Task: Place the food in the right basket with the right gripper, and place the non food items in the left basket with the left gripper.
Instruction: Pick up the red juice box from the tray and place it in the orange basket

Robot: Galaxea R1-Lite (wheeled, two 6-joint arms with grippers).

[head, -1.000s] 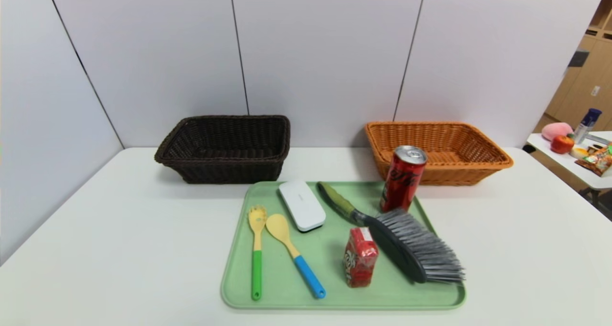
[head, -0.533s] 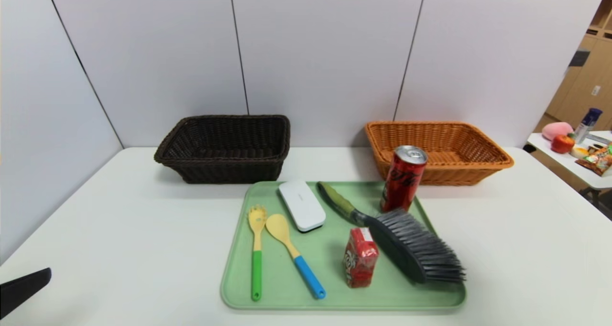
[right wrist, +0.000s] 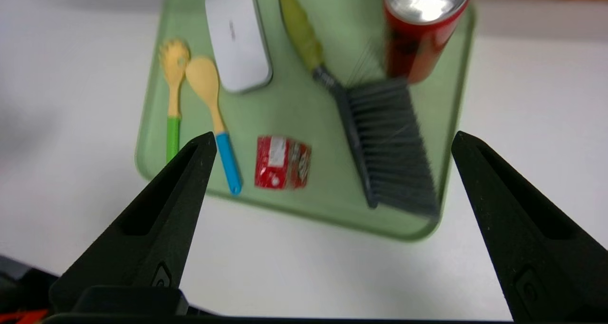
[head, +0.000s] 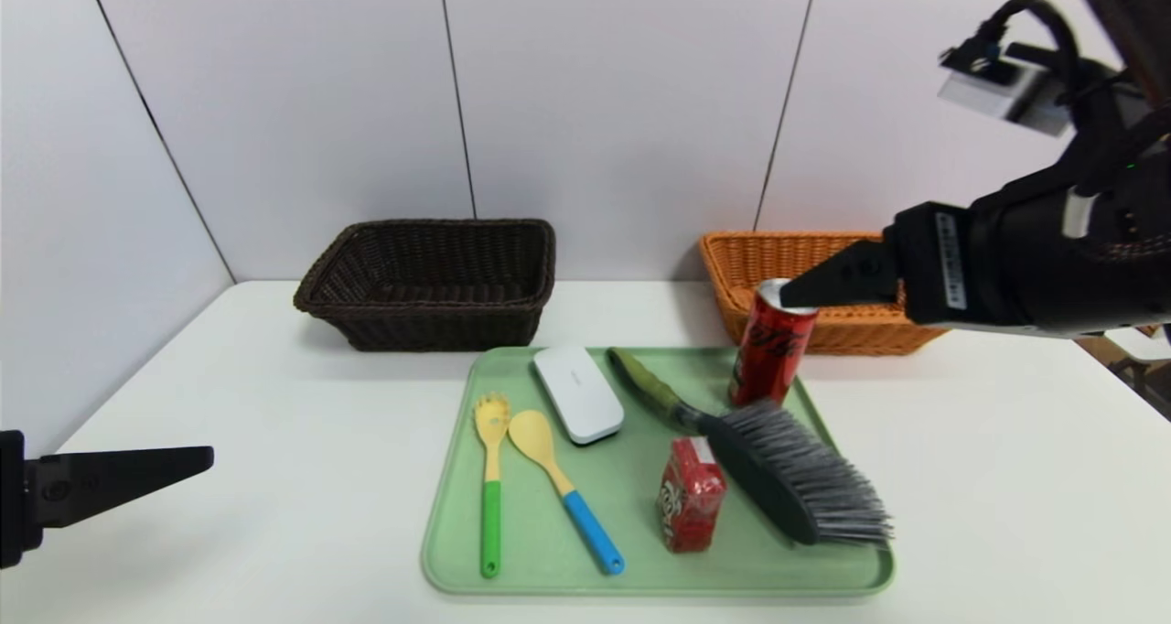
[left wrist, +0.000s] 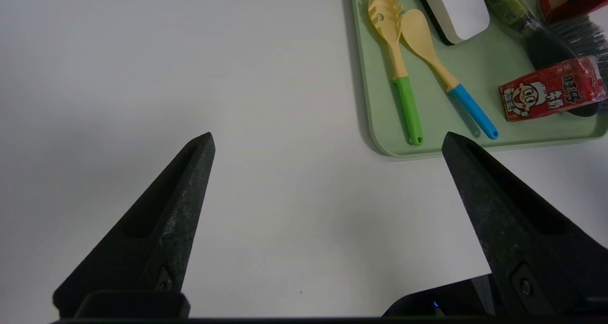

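Right gripper (head: pixel 791 296) spread wide, empty, hovering well above and short of the soda can (head: pixel 770 342) (standing upright at the tray's (head: pixel 457 551) far right corner, just in front of the orange basket (head: pixel 732 267)). Left gripper (left wrist: pixel 327 141) also open, over bare table. Could easily clip that tall can and tip it.

Red soda can (head: pixel 770 345) upright, milk carton (head: pixel 690 493), utensils on tray; baskets empty.

The right gripper (head: pixel 794 293) hides part of the orange basket (head: pixel 746 263).
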